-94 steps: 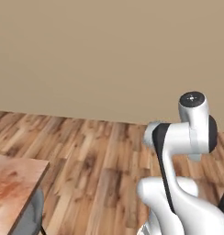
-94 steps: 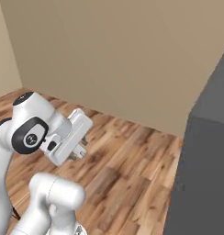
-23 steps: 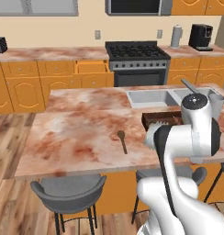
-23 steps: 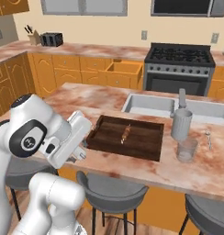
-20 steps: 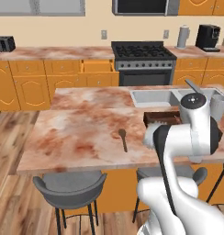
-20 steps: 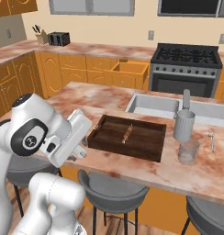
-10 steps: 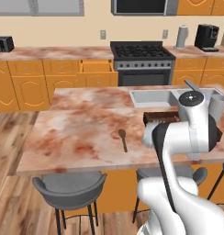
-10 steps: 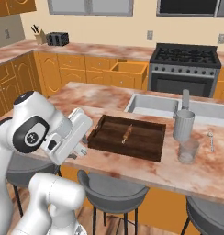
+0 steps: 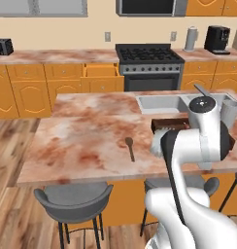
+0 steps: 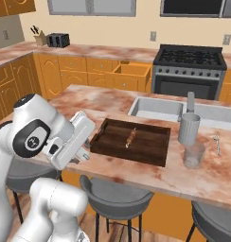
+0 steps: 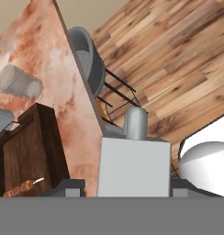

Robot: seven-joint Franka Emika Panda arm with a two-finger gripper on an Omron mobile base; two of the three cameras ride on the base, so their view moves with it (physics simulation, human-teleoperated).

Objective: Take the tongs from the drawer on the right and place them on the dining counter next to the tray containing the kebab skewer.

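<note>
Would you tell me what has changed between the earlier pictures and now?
The base turned from a wall and wooden floor to face the marbled dining counter, so the view shifted. The arm kept its folded pose, the gripper still shut on the light-grey metal tongs. The dark wooden tray and kebab skewer stayed put.

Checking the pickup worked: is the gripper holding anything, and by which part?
The tongs, gripped across their broad body between the jaws; rounded end sticking out.
</note>
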